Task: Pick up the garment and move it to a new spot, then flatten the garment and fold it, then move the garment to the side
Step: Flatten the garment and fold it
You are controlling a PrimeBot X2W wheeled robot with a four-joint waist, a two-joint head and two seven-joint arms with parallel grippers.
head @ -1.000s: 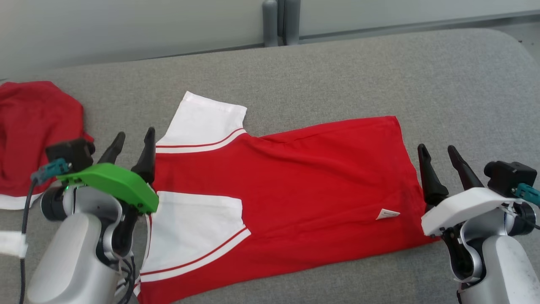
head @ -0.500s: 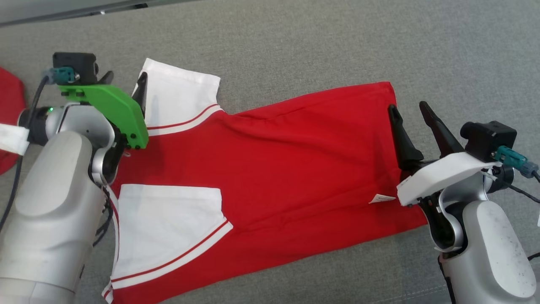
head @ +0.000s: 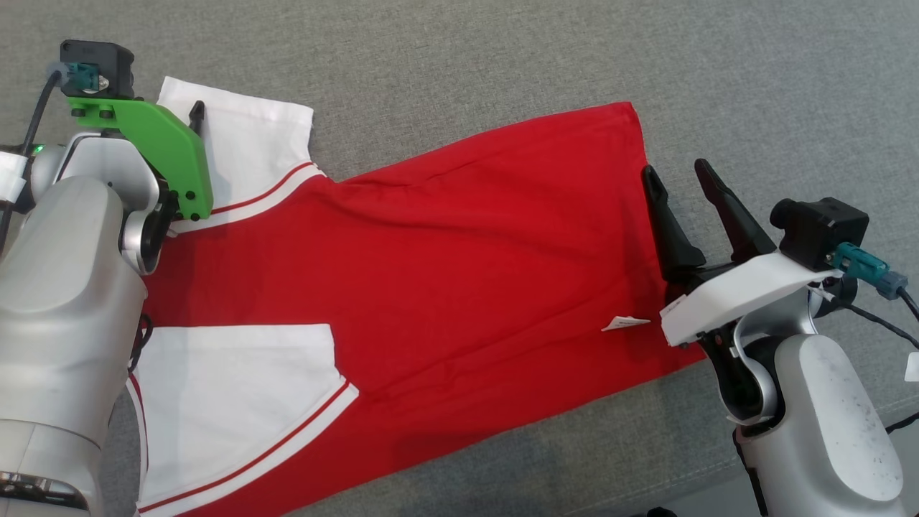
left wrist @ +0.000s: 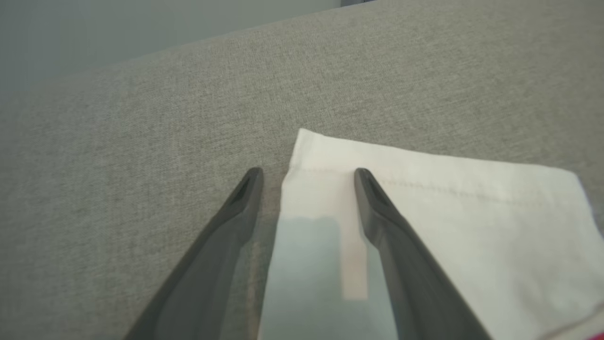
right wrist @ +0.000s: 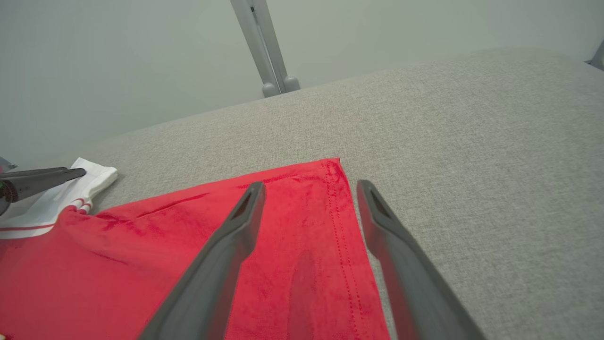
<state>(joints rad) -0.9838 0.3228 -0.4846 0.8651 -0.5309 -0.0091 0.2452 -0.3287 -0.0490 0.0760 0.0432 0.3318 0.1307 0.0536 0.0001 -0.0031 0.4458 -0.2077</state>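
the left arm (head: 61, 287) reaches to the far left, the left gripper (left wrist: 307, 175) angled down with its fingers spread wide and empty, while the right arm (head: 818, 424) sits at the near right, the right gripper (head: 676, 171) also wide and empty, fingers pointing far and slightly left.

Matt red-and-white cloth garment (head: 445, 280) lies on a coarse-woven grey fabric surface (head: 502, 64).

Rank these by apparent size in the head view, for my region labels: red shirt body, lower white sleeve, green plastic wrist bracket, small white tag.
1. red shirt body
2. lower white sleeve
3. green plastic wrist bracket, though nearer the camera
4. small white tag
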